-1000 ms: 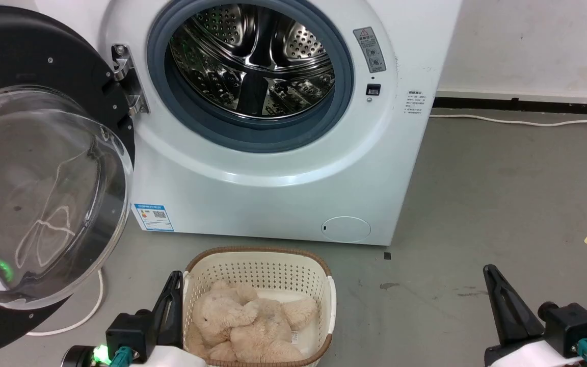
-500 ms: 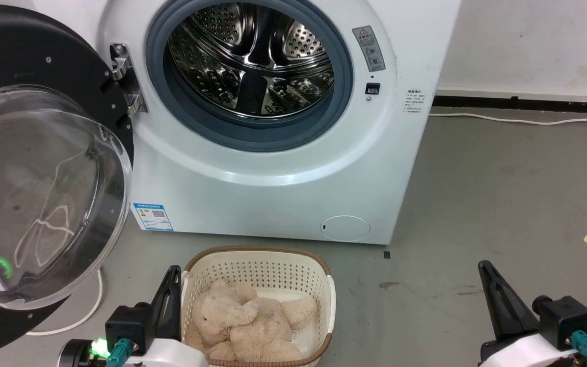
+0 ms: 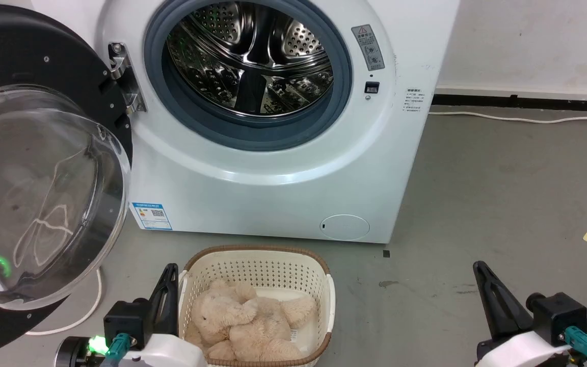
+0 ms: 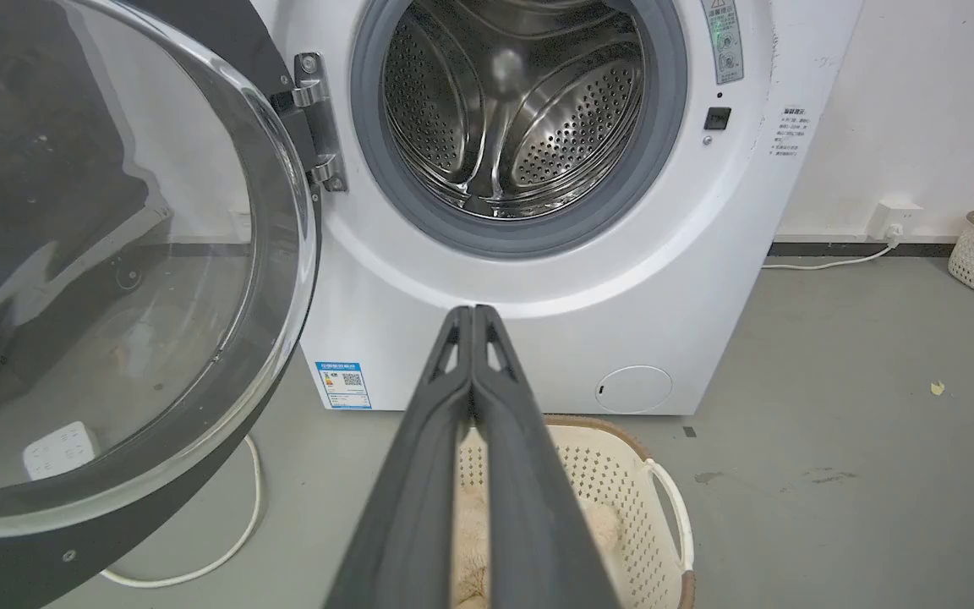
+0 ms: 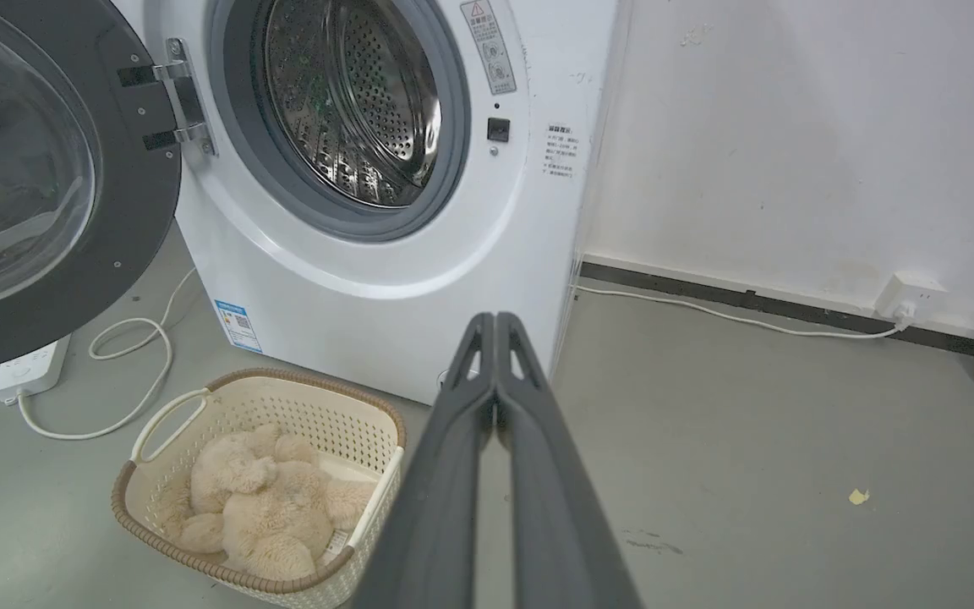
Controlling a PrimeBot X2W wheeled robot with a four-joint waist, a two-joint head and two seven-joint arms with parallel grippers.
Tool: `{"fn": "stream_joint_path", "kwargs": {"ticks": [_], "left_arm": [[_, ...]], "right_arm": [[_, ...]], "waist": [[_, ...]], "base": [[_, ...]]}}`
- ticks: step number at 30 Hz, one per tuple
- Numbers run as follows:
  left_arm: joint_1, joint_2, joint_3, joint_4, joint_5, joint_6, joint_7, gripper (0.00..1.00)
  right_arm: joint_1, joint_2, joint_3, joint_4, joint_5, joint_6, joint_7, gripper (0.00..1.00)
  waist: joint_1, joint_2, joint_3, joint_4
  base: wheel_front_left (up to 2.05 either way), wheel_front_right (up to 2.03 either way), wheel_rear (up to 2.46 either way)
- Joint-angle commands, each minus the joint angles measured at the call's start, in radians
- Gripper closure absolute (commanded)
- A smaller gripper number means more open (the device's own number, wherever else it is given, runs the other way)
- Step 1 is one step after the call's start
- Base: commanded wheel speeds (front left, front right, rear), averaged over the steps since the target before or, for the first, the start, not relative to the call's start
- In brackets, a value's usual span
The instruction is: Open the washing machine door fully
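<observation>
Edging slightly leftward in the head view, the right gripper (image 3: 478, 269) had barely moved; it and the left gripper (image 3: 170, 272) each had fingers pressed together, holding nothing. The washing machine door (image 3: 44, 178) stood swung wide on its hinge (image 3: 123, 76), left of the open drum (image 3: 247, 56), touched by neither

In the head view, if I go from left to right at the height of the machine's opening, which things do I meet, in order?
washing machine door → metal hinge → steel drum → warning sticker → black skirting strip
</observation>
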State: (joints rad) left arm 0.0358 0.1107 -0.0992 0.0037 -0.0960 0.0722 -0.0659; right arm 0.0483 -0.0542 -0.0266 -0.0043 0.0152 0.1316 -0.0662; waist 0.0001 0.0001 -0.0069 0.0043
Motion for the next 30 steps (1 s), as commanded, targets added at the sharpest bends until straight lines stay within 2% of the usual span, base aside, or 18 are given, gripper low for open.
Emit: {"fn": "stream_joint_path", "kwargs": {"ticks": [1,30], "left_arm": [[-0.016,-0.006,0.012,-0.003,0.014,-0.009,0.006,1.00],[-0.034,-0.056,0.093,-0.004,0.090,-0.067,0.061,1.00]], "right_arm": [[-0.021,0.003,0.003,0.003,-0.006,-0.001,0.006,1.00],[-0.046,0.004,0.025,0.004,-0.015,-0.001,0.062,1.00]], "waist": [[-0.0001,-0.0001,0.000,0.000],[-0.0001,-0.0001,0.006,-0.004]], "base": [[0.00,0.00,0.00],[0.00,0.00,0.00]]}}
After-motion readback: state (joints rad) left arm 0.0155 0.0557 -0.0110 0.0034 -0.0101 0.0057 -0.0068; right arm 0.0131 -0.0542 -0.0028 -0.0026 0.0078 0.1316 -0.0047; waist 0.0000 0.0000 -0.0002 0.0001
